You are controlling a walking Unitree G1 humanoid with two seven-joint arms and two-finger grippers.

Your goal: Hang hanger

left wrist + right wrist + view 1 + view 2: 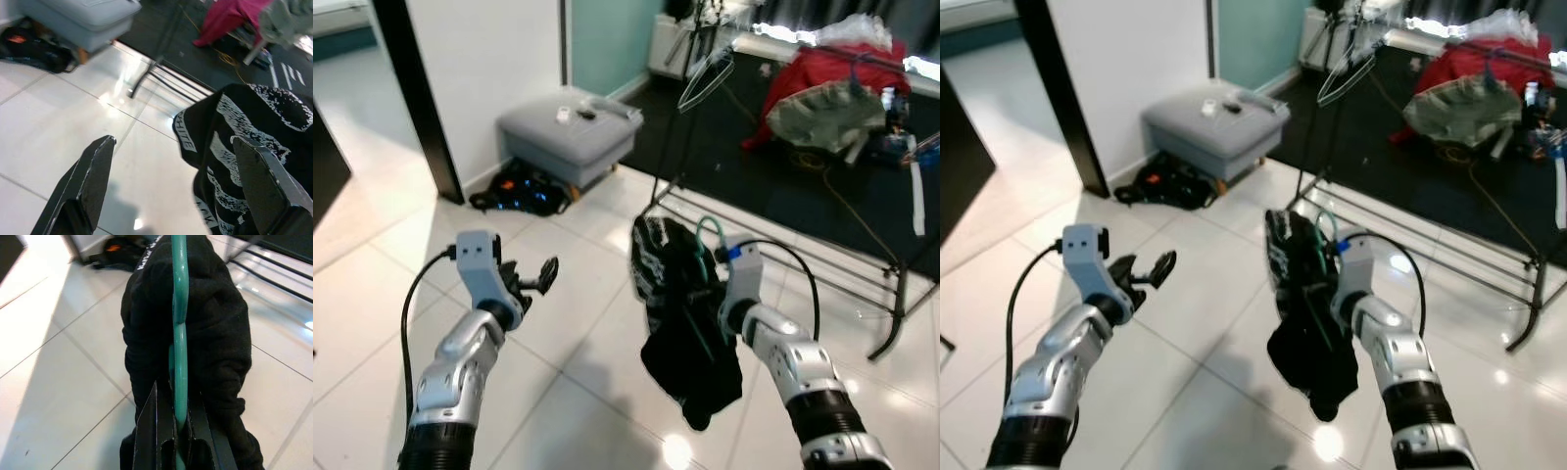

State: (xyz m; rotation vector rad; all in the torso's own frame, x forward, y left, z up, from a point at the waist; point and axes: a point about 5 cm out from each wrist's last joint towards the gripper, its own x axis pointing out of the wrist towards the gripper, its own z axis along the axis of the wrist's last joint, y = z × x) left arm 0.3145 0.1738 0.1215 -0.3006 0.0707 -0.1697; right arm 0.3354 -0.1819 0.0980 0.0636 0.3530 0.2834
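Note:
A green hanger [709, 238] carries a black garment with white print [677, 313], which droops toward the floor. My right gripper [177, 427] is shut on the hanger's green bar, holding it over the tiles at centre. My left gripper [534, 279] is open to the left of the garment, with nothing between its fingers [93, 181]. A black metal clothes rack [783, 255] stands behind, with an empty pale wire hanger [707, 78] hanging from its upper bar.
A grey ottoman [570, 132] sits at the back left with a black bag [521, 188] on the floor beside it. A white wall with a black edge post [416, 93] is on the left. Red and pale clothes [827, 93] are piled at the back right.

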